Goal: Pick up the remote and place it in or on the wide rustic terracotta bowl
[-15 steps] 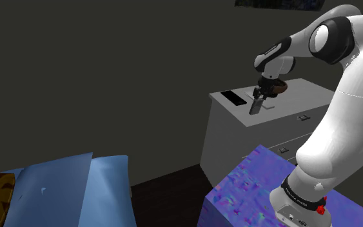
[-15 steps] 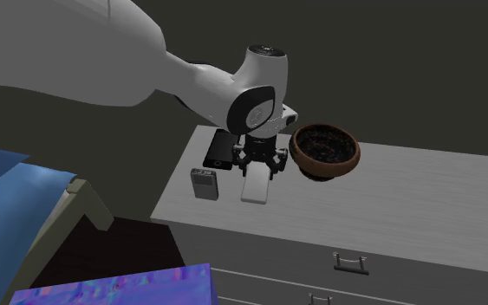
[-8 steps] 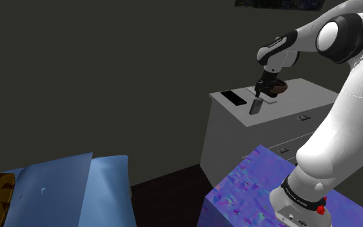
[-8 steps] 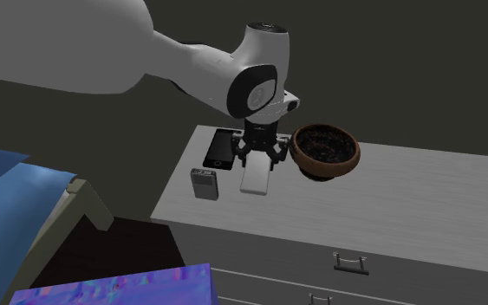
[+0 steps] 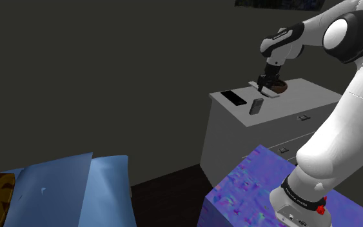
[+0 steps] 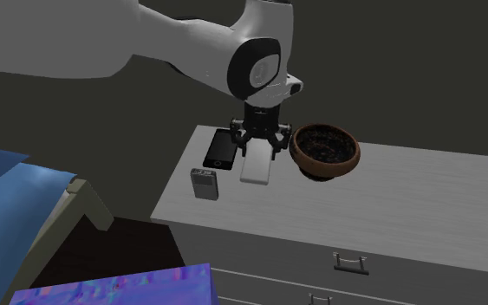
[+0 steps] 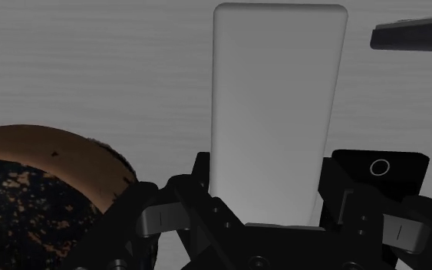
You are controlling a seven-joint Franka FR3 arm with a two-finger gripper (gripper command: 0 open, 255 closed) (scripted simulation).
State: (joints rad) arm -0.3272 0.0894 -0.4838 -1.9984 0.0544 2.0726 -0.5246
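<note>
Since the remote [image 7: 277, 107] is a flat, stiff white slab with smooth faces, I judge it light but slippery. It is best taken across its narrow width, on the two long edges, and nearer the middle than an end so it cannot swing. My gripper [image 6: 257, 147] has its jaws pinching the remote at its near end, one on each long edge, with most of its length reaching out past the tips. By the second exterior view the remote hangs at six o'clock from my gripper, over the dresser [image 6: 424, 191] top; whether it clears the surface I cannot tell. From the remote the bowl [image 6: 326, 152] lies at three o'clock, just beside it, and a black phone [image 6: 220, 149] lies at nine o'clock. With so short a hold, I judge that a quick turn could tilt the remote between my jaws.
</note>
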